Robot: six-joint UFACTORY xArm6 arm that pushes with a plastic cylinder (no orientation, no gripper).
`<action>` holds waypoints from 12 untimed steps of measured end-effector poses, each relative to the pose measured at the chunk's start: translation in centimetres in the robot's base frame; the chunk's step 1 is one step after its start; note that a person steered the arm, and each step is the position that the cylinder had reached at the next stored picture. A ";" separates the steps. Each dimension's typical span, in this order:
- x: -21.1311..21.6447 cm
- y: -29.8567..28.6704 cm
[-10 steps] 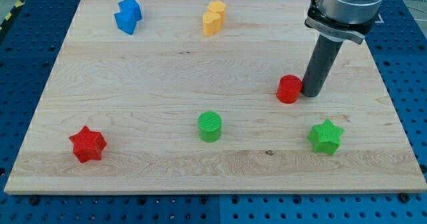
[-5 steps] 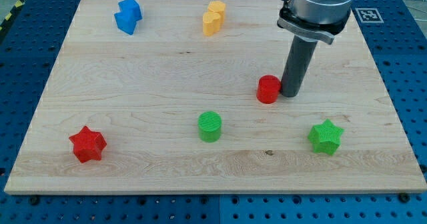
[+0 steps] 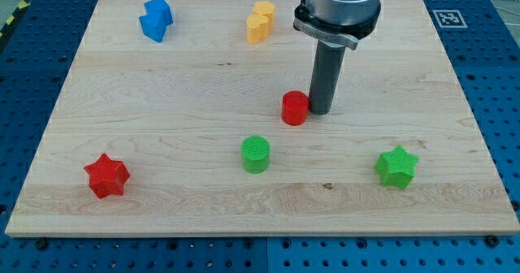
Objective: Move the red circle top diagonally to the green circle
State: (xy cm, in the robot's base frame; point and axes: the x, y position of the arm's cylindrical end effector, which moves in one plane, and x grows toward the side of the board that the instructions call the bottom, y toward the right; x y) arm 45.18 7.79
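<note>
A pale wooden board [image 3: 162, 86] is lying on a blue perforated table [image 3: 24, 78] and filling most of the view, and the grey arm with its straight dark rod is reaching down over the board's far right-of-centre part. There is no gripper on this arm and so nothing to open or close; my tip [image 3: 320, 111] is pressing on the board, touching the right side of the small red circle-shaped block [image 3: 295, 108]. That red circle is sitting near the middle of the board, up and to the right of the small green circle-shaped block [image 3: 255, 153], with a clear gap of bare wood between the two. As I judge it, the red circle is already lying on a far-right diagonal from the green circle, so the task is looking largely done; what is remaining, if anything, is a short further nudge leftward and nearer to bring the two closer without knocking the green one. The other blocks are standing well apart from this pair: a green star-shaped block [image 3: 396, 166] at near right, a red star-shaped block [image 3: 106, 175] at near left, a blue cube and a blue triangle touching at far left, and a yellow hexagon and a yellow heart touching, far and just left of the arm.
</note>
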 end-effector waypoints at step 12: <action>0.2 -10.2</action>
